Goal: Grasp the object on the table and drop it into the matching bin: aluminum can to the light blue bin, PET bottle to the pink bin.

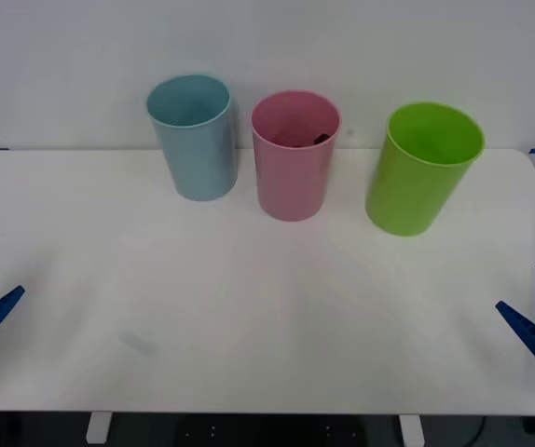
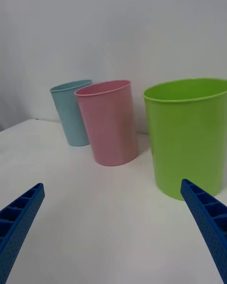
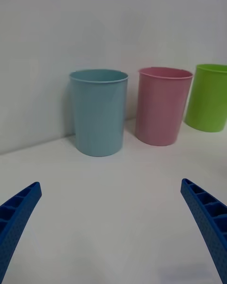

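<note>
Bottle — just a dark scrap shows inside the pink bin; we judge it light, slick and easily crushed, best gripped mid-body. Front view alone looks into that bin, while both wrist views see 3 bins side-on. Left gripper and right gripper hang spread at the table edges.

A lime green bin stands upright before a plain white wall, apparently empty.

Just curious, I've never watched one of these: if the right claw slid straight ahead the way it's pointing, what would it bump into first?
Probably the lime green bin, standing nearest before the open right gripper; the pink bin stands farther back. Depth is hard to judge.
</note>
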`<state>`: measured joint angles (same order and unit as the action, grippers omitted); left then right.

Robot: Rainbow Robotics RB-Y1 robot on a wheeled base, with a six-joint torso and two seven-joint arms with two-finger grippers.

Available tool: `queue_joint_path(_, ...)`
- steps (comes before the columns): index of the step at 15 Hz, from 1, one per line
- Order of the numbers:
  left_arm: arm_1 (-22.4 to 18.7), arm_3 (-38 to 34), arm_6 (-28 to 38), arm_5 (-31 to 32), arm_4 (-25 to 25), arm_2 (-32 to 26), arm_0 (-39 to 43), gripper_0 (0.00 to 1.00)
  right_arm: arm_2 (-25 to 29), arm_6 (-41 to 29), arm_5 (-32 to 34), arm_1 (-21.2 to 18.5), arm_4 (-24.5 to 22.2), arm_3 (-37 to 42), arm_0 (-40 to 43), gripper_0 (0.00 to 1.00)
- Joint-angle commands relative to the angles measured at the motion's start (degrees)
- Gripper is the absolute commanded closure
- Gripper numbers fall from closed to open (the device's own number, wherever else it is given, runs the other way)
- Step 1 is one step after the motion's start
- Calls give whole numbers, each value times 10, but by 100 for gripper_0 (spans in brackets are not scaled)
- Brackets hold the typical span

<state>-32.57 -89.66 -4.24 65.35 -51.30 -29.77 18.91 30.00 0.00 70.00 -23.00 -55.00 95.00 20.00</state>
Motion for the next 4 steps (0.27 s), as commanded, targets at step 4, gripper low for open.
queue_joint_path(4, 0, 0, 2, 1, 0, 8, 3, 0, 0, 0, 0, 0, 0, 0, 0, 0)
